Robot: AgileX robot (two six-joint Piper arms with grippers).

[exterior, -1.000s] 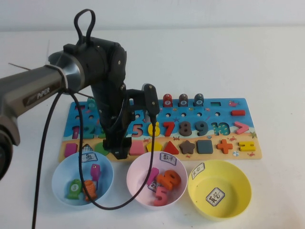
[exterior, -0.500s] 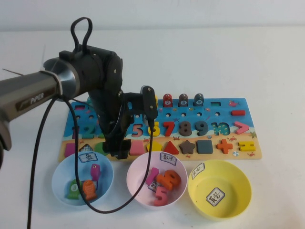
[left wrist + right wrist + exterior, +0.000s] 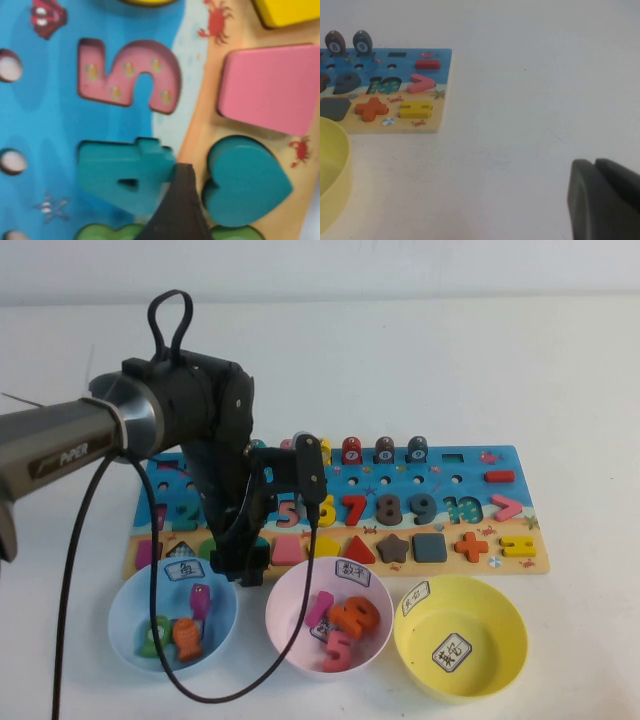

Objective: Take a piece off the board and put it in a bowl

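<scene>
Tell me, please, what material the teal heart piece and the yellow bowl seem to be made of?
The heart piece, beside the left gripper, looks like painted wood: thick, flat, matte. The yellow bowl looks like smooth plastic with a thin wall and slight sheen. The right gripper is held apart above the table.

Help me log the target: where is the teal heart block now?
In the left wrist view the heart sits in the board, beside the pink block and teal 4, by the left gripper.
</scene>
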